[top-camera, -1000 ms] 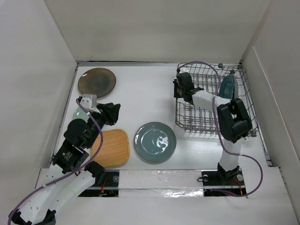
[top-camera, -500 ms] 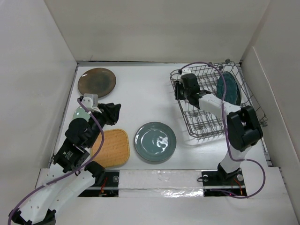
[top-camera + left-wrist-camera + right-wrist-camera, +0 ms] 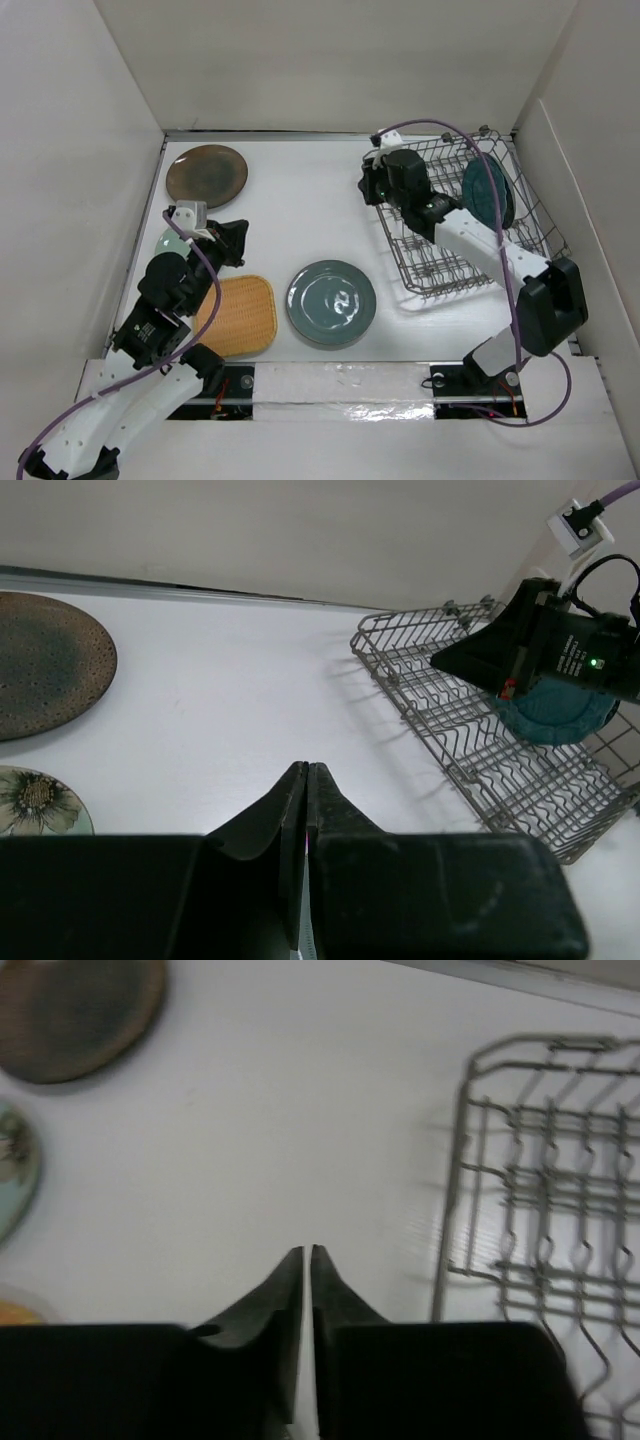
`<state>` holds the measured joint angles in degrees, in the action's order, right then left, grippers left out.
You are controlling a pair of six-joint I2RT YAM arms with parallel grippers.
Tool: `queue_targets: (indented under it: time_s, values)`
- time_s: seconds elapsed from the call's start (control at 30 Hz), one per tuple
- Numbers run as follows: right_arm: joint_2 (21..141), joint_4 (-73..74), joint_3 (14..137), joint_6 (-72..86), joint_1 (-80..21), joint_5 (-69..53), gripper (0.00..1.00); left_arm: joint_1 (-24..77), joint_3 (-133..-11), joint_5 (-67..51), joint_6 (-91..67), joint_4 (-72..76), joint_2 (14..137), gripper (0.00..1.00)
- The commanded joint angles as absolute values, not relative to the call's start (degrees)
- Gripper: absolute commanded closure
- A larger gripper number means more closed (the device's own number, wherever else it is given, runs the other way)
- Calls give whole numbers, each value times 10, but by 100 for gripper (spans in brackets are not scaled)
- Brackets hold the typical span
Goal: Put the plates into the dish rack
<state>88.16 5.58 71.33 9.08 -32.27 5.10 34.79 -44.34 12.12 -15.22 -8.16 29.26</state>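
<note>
Left gripper point(image 3: 307, 778): newly clenched, empty.
Right gripper point(image 3: 306, 1258): clenched, empty, withdrawn; dish rack point(image 3: 432, 266) lay to its right.
Dish rack: swung askew; teal plate point(image 3: 490, 195) upright inside.

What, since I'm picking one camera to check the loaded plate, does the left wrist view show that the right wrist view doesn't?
Only the left wrist view: the teal plate standing in the dish rack, with the right gripper partly hiding it. Only the right wrist view: a yellowish sliver at the left edge, probably the tan plate. Both: the dark brown plate, the floral plate, part of the rack and the white table. Each view also shows its own gripper shut, the left gripper included.
</note>
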Motion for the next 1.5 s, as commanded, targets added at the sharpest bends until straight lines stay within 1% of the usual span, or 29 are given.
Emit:
queue_targets:
  time_s: [0.0, 0.03, 0.1, 0.13, 0.17, 0.2, 0.23, 0.27, 0.3, 0.33, 0.4, 0.43, 0.47, 0.5, 0.6, 0.87, 1.1, 1.2, 1.33, 1.4, 1.43, 1.47]
  values:
    - [890, -15, 715, 145, -377, -38, 100, 350, -448, 154, -152, -69, 273, 100]
    - [926, -32, 718, 165, -392, -79, 100, 345, -447, 156, -152, -66, 269, 100]
    - [969, -87, 728, 206, -437, -103, 100, 330, -440, 152, -152, -55, 254, 100]
    - [1018, -109, 735, 245, -450, -115, 100, 322, -438, 149, -154, -53, 252, 100]
    - [1044, -137, 763, 262, -461, -115, 97, 322, -438, 150, -156, -54, 252, 99]
    - [1070, -143, 781, 282, -479, -111, 92, 322, -441, 153, -156, -58, 257, 96]
    - [1097, -148, 803, 314, -486, -109, 79, 322, -442, 156, -156, -59, 258, 94]
    - [1146, -150, 847, 329, -493, -112, 71, 322, -442, 157, -157, -61, 260, 91]
    - [1170, -152, 867, 344, -500, -112, 65, 322, -441, 157, -157, -60, 260, 89]
    - [1191, -156, 886, 363, -516, -111, 51, 322, -441, 157, -157, -58, 262, 88]
    - [1250, -141, 949, 384, -528, -90, 39, 322, -442, 157, -157, -61, 265, 86]
    - [1269, -141, 968, 393, -535, -90, 35, 322, -443, 157, -157, -62, 265, 86]
    - [1286, -141, 985, 402, -535, -94, 35, 322, -443, 154, -157, -62, 264, 85]
    - [1314, -138, 1014, 411, -535, -91, 34, 322, -442, 152, -157, -61, 260, 84]
    - [1345, -132, 1046, 442, -541, -81, 35, 322, -441, 149, -156, -60, 258, 83]
    - [1460, -81, 1171, 493, -552, -68, 38, 322, -443, 135, -155, -60, 255, 81]
    - [1532, -47, 1272, 532, -565, -64, 41, 322, -445, 127, -154, -58, 246, 79]
    - [1553, -41, 1291, 547, -571, -65, 43, 322, -440, 127, -153, -54, 238, 78]
    - [1580, -42, 1322, 579, -571, -92, 53, 322, -441, 121, -151, -53, 229, 77]
    - [1575, -61, 1303, 588, -571, -97, 61, 322, -439, 126, -151, -52, 224, 76]
    - [1571, -66, 1296, 592, -571, -95, 71, 322, -440, 127, -151, -54, 224, 76]
    - [1571, -70, 1289, 594, -571, -98, 76, 322, -441, 126, -152, -54, 223, 76]
